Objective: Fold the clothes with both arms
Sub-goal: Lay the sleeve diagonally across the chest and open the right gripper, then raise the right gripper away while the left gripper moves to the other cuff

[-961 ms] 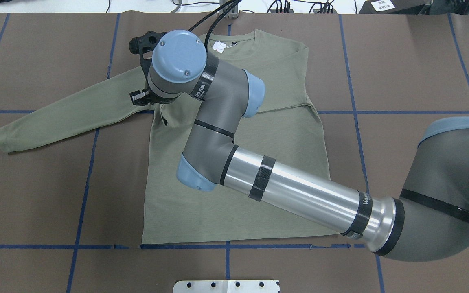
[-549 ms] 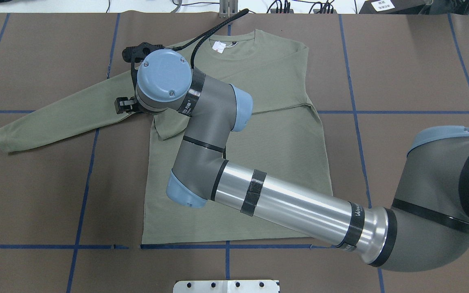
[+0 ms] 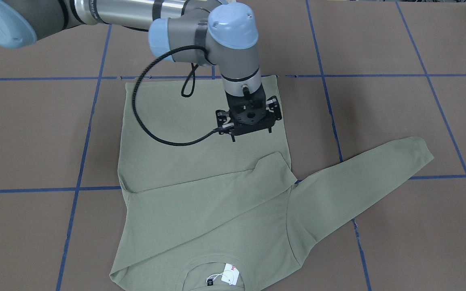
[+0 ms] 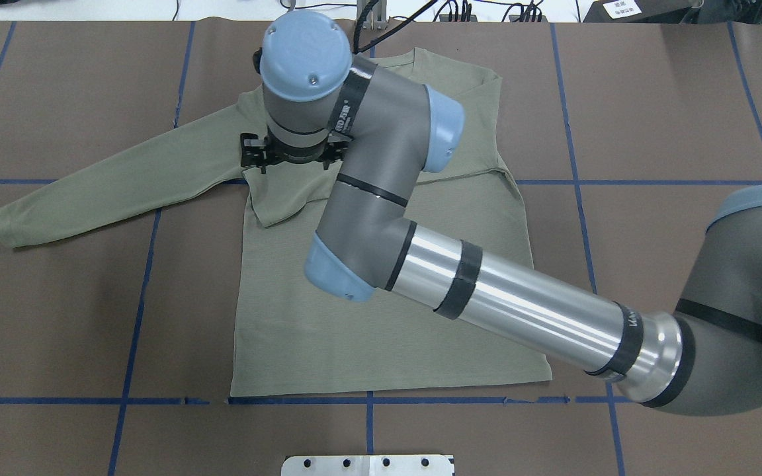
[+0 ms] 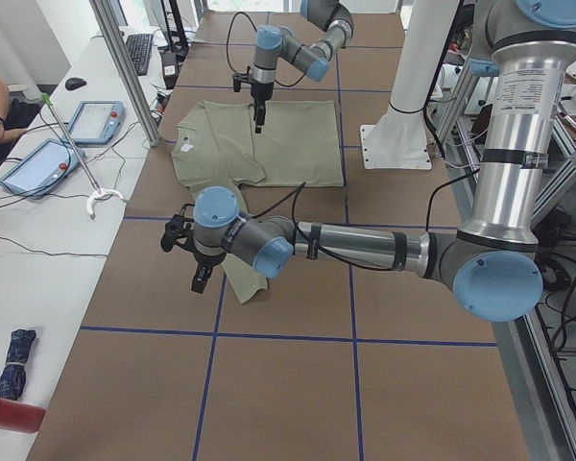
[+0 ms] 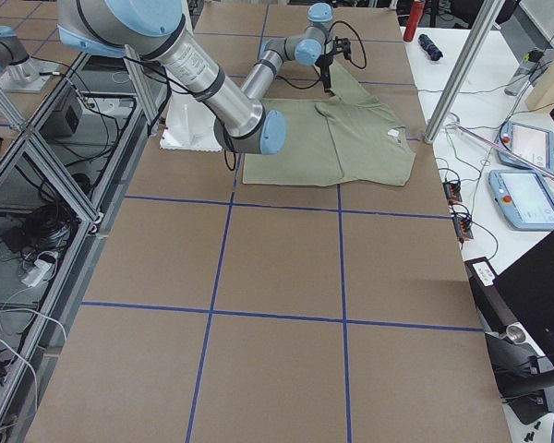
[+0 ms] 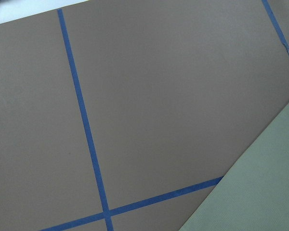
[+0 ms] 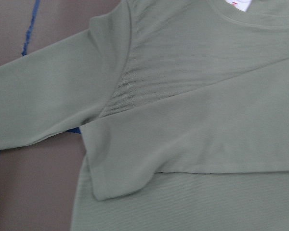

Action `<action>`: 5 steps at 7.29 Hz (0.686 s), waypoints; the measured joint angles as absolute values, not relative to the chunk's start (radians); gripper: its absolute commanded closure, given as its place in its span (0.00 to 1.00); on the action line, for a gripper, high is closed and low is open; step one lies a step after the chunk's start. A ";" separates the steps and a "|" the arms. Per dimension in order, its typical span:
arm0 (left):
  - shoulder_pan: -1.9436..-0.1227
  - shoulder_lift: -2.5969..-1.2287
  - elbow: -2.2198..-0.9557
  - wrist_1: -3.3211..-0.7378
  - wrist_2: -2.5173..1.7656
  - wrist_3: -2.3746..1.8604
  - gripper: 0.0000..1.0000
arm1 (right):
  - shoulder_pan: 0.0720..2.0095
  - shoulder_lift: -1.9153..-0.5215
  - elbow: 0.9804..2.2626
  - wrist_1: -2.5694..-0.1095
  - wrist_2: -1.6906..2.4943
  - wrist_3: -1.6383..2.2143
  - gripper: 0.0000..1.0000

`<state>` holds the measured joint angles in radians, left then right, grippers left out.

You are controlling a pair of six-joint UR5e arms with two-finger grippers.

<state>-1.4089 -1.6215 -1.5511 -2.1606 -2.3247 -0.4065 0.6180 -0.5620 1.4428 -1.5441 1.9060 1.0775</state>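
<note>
Overhead exterior view: the grey and silver right arm (image 4: 520, 311) reaches in across the sage-green long-sleeved knit shirt (image 4: 288, 330). Its forearm slants over the shirt's body, the elbow is bent, and the wrist is turned straight down over the chest, on the side of the spread sleeve. Its black tool (image 3: 251, 134) hangs above the cloth, clear of it, near the cuff of the sleeve that lies folded across the chest. The two thin fingers stand apart with nothing between them.

The left arm (image 5: 355, 245) stretches low and nearly level past the shirt, and its tool (image 5: 198, 277) points down just beside the end of the spread sleeve. Whether that tool is wide or narrow I cannot tell.

The shirt lies flat on the brown counter (image 4: 57, 297), which is crossed with blue tape lines (image 4: 57, 400), and a white hang tag (image 3: 229, 275) sits at its neck. From above, the right arm hides the collar and much of the chest. A white metal plate (image 4: 368, 465) sits at the counter's edge beyond the hem.
</note>
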 measured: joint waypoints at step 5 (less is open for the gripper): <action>-1.156 -1.515 -1.580 -2.404 -2.051 -0.923 0.00 | 0.921 -1.005 1.811 -1.794 2.083 0.768 0.00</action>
